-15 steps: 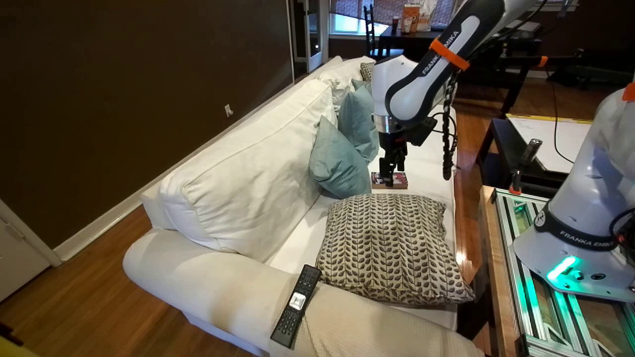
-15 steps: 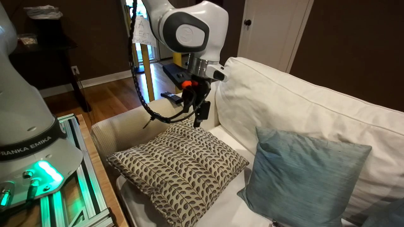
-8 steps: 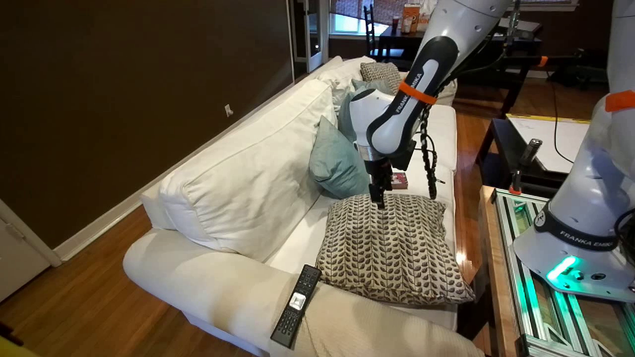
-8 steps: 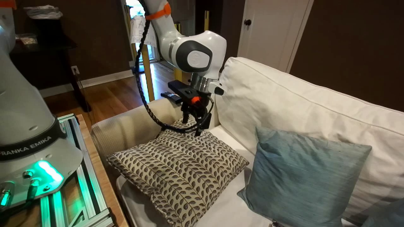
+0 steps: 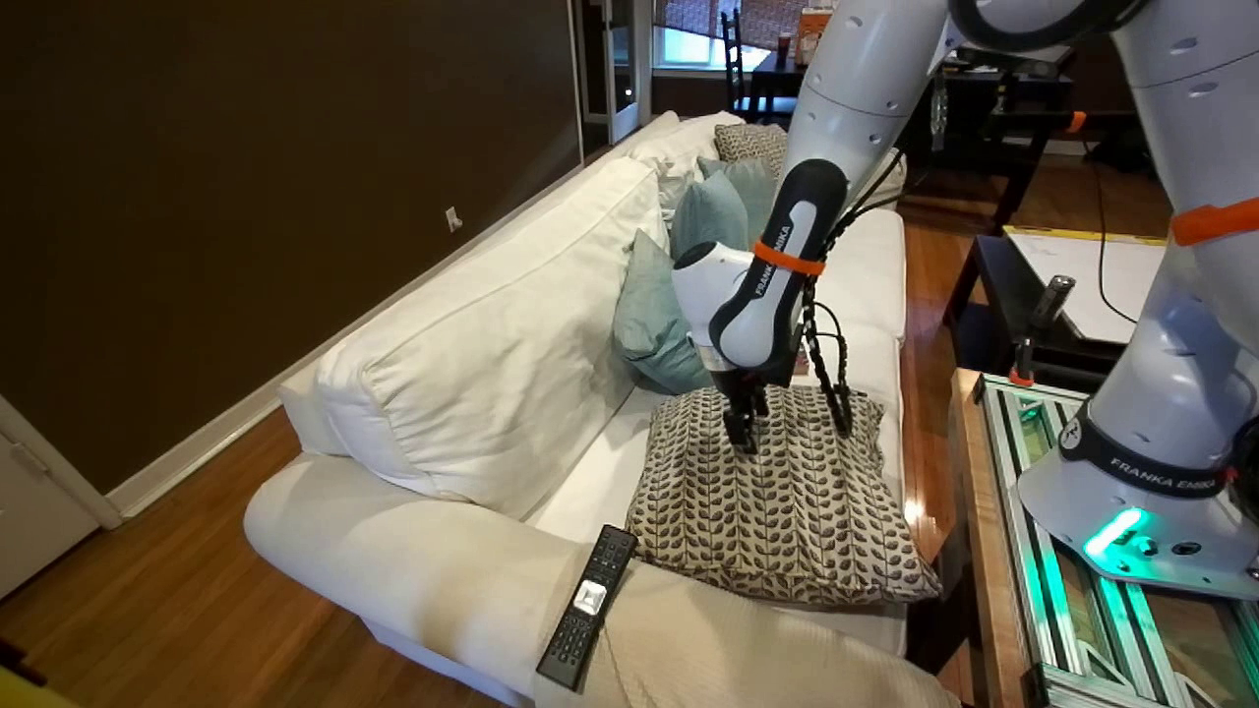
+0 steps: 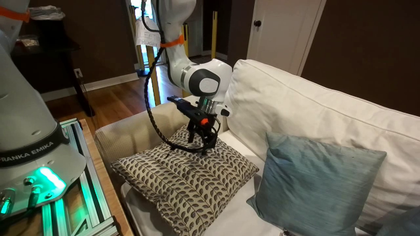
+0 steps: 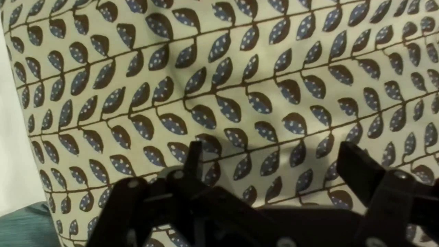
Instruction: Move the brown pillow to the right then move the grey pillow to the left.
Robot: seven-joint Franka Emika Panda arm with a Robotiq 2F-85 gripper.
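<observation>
The brown pillow (image 5: 787,521), cream with brown leaf rows, lies flat on the sofa seat beside the armrest. It shows in both exterior views (image 6: 183,173) and fills most of the wrist view (image 7: 113,99). My gripper (image 5: 743,433) points down over its inner half, fingers spread and empty. In an exterior view the gripper (image 6: 198,147) is close to the fabric; touching or not, I cannot tell. In the wrist view the open gripper (image 7: 271,147) has only pillow fabric between its fingertips. The nearest grey pillow (image 5: 661,320) leans on the backrest (image 6: 318,183); a corner shows in the wrist view (image 7: 29,226).
A second blue-grey pillow (image 5: 710,211) and another patterned pillow (image 5: 750,143) sit farther along the sofa. A remote (image 5: 587,607) lies on the armrest (image 5: 423,531). A small book (image 5: 802,362) is mostly hidden behind the arm. The robot's base table (image 5: 993,551) borders the seat.
My gripper has come almost straight down, from high above the brown pillow to low over it. The pillows have not moved.
</observation>
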